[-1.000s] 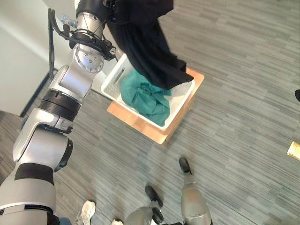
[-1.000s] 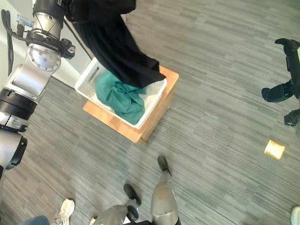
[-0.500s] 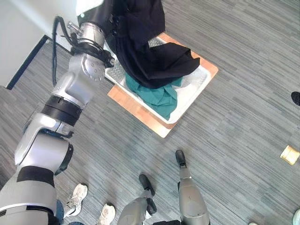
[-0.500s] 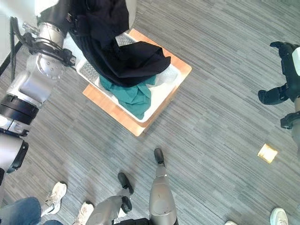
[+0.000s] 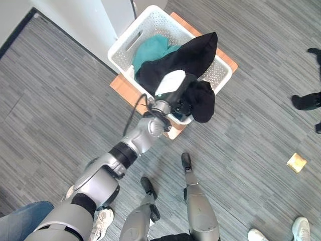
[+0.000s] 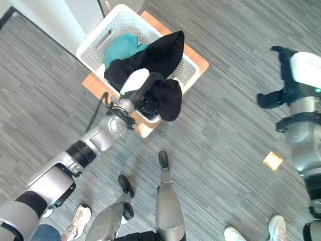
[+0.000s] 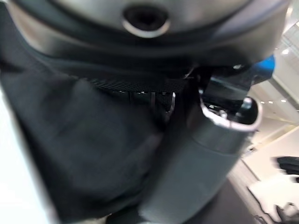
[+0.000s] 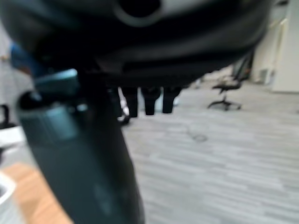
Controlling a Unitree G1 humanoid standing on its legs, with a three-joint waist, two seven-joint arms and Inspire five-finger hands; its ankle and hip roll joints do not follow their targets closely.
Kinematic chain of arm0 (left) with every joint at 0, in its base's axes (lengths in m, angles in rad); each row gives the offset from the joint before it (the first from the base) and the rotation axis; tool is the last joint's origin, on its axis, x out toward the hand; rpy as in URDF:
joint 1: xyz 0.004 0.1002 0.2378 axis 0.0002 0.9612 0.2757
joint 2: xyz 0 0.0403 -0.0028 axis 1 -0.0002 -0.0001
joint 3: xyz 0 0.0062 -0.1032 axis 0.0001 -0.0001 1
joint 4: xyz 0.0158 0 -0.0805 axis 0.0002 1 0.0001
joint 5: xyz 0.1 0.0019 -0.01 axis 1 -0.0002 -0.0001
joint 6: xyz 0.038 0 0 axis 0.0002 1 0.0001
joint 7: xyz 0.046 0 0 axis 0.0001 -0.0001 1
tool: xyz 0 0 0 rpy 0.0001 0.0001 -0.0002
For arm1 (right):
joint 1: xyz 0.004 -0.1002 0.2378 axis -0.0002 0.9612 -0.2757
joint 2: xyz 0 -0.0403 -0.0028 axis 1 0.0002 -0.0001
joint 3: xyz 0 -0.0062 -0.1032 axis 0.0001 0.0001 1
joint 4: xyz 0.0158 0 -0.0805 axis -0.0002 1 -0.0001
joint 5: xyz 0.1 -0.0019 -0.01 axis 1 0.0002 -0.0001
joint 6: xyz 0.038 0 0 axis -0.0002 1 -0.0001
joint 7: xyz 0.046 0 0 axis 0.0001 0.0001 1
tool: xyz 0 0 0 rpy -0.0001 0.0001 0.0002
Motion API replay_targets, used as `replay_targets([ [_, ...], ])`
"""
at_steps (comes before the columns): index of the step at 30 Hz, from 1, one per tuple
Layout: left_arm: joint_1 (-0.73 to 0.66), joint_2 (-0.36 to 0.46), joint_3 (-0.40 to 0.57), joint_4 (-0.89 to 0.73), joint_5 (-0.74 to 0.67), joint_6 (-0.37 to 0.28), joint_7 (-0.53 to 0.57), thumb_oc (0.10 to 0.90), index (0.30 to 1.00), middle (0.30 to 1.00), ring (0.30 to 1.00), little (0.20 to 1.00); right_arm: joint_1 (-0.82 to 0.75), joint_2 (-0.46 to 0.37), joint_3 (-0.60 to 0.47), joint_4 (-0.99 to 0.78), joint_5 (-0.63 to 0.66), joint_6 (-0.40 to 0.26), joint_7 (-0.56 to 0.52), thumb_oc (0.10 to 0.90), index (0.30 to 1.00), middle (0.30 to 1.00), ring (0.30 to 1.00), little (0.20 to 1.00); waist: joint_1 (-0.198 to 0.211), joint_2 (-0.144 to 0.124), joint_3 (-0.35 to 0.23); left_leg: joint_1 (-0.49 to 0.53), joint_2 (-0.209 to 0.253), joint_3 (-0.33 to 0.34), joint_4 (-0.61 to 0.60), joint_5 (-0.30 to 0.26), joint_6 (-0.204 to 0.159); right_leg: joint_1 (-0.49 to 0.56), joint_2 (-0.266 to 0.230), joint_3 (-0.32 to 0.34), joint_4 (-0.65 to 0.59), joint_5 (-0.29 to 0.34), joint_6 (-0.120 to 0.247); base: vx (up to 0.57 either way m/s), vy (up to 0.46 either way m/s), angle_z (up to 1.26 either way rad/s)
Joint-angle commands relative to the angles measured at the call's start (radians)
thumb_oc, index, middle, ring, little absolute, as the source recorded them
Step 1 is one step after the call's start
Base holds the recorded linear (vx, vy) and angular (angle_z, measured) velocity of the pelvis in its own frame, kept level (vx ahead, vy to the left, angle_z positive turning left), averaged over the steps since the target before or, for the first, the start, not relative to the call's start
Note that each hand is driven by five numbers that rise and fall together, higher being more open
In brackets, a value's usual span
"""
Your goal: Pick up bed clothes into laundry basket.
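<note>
A white laundry basket (image 5: 123, 46) stands on a small wooden table. A teal cloth (image 5: 151, 47) lies at its far side. The black garment (image 5: 193, 55) is spread over the teal cloth, and a bunched end of it hangs over the near rim. My left hand (image 5: 173, 93), with a white cover, is at that near rim, its fingers curled in the black cloth (image 7: 84, 149). My right hand (image 6: 287, 75) hangs off to the right over bare floor, with its fingers (image 8: 149, 100) relaxed and nothing in it.
A white wall base (image 5: 80, 20) runs close behind the basket. A small yellow square (image 5: 297, 162) lies on the floor at the right. A person's shoes (image 5: 103, 222) and jeans show at the lower left, and more shoes (image 5: 301, 229) at the lower right.
The camera has shifted. My left arm has dropped from high above the basket to its near rim, and the black garment now lies in the basket. My right hand shows further in.
</note>
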Motion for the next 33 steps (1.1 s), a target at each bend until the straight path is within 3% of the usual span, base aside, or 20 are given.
replay_targets([
  [1, -0.236, -0.031, 0.016, 0.033, 0.006, -0.072, 0.088, 0.8, 0.9, 0.9, 0.9, 0.9, -0.089, -0.029, -0.056, -0.021, -0.02, -0.012, -0.072, 0.8, 0.9, 0.9, 0.9, 0.9, 0.015, -0.052, -0.066, -0.071, 0.103, -0.038, 0.003, 0.034, -0.056, 0.035, -0.068, -0.044, 0.025, -0.151, 0.111, 0.0, 0.0, 0.0],
  [5, -0.292, -0.034, 0.018, 0.046, 0.014, -0.069, 0.103, 0.8, 0.9, 0.9, 0.9, 0.9, -0.109, -0.037, -0.024, -0.028, -0.024, -0.017, -0.062, 0.8, 0.9, 0.9, 0.9, 0.9, 0.005, -0.049, -0.074, -0.062, 0.104, -0.031, 0.003, 0.032, -0.056, 0.039, -0.067, -0.043, 0.024, -0.153, 0.111, -0.01, -0.003, 0.0],
  [12, -0.384, 0.051, 0.016, 0.071, 0.072, -0.057, 0.118, 0.8, 0.9, 0.9, 0.9, 0.9, -0.094, -0.083, -0.012, -0.043, -0.011, -0.041, -0.039, 0.8, 0.9, 0.9, 0.9, 0.9, -0.011, -0.029, -0.121, -0.014, 0.101, -0.016, 0.001, 0.017, -0.056, 0.075, -0.063, -0.041, 0.021, -0.161, 0.112, 0.04, 0.007, -0.04],
  [19, -0.357, 0.158, 0.052, 0.032, 0.069, -0.057, 0.107, 0.8, 0.9, 0.9, 0.9, 0.9, 0.026, -0.113, -0.118, -0.044, -0.01, -0.036, -0.022, 0.8, 0.9, 0.9, 0.9, 0.9, -0.013, -0.008, -0.187, 0.026, 0.1, -0.022, 0.0, 0.006, -0.054, 0.123, -0.06, -0.052, 0.018, -0.178, 0.111, 0.05, -0.007, 0.0],
  [23, -0.256, 0.206, 0.134, -0.066, -0.088, -0.097, 0.082, 0.8, 0.9, 0.9, 0.9, 0.9, 0.106, -0.092, -0.191, -0.039, -0.009, -0.018, -0.011, 0.8, 0.9, 0.9, 0.9, 0.9, 0.0, 0.003, -0.225, 0.052, 0.1, -0.035, 0.0, -0.001, -0.054, 0.168, -0.061, -0.065, 0.018, -0.19, 0.109, 0.07, -0.024, 0.07],
  [27, -0.102, 0.375, 0.28, -0.243, -0.255, -0.155, 0.077, 0.8, 0.9, 0.9, 0.9, 0.9, 0.237, -0.024, -0.331, -0.113, 0.013, -0.031, -0.008, 0.8, 0.9, 0.9, 0.9, 0.9, 0.022, 0.017, -0.278, 0.091, 0.099, -0.057, 0.0, -0.007, -0.052, 0.225, -0.061, -0.085, 0.021, -0.206, 0.106, 0.09, -0.047, 0.06],
  [30, 0.07, 0.455, 0.393, -0.39, -0.303, -0.187, 0.069, 0.8, 0.9, 0.9, 0.9, 0.9, 0.356, 0.066, -0.463, -0.216, 0.047, -0.063, -0.018, 0.8, 0.9, 0.9, 0.9, 0.9, 0.045, 0.021, -0.313, 0.116, 0.1, -0.076, 0.0, -0.014, -0.051, 0.261, -0.063, -0.098, 0.025, -0.221, 0.102, 0.09, -0.013, 0.21],
  [33, 0.314, 0.489, 0.538, -0.549, -0.331, -0.214, 0.066, 0.8, 0.9, 0.9, 0.9, 0.9, 0.461, 0.212, -0.531, -0.341, 0.084, -0.108, -0.013, 0.8, 0.9, 0.9, 0.9, 0.9, 0.068, 0.021, -0.353, 0.144, 0.101, -0.088, 0.0, -0.023, -0.047, 0.292, -0.063, -0.106, 0.039, -0.24, 0.097, 0.12, -0.002, 0.18],
])
